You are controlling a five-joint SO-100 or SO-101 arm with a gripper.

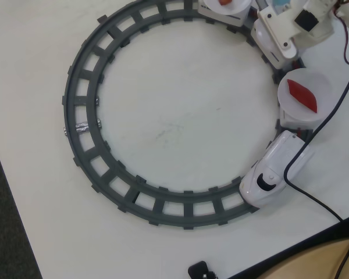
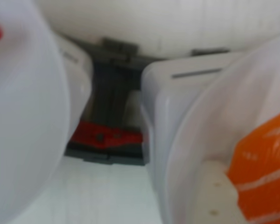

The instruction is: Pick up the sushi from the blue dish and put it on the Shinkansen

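The sushi [image 2: 266, 168], orange with pale stripes, fills the lower right of the wrist view, close to the camera. A white block with small dimples sits at its left edge. My gripper [image 2: 252, 186] appears shut on the sushi, just over the rim of a white round plate [image 2: 210, 121]. In the overhead view my white arm [image 1: 282, 29] hangs over the train cars at the top right and hides the gripper and the sushi. The Shinkansen [image 1: 273, 171] stands on the grey track at the lower right, nose toward the front. The blue dish is partly hidden behind the arm.
The grey ring track [image 1: 84, 93] lies on the table. Behind the engine, a white plate [image 1: 323, 81] carries a plain red piece [image 1: 302, 96]. Another plate [image 1: 224, 4] with a red piece is at the top edge. A black cable [image 1: 314, 197] crosses the engine.
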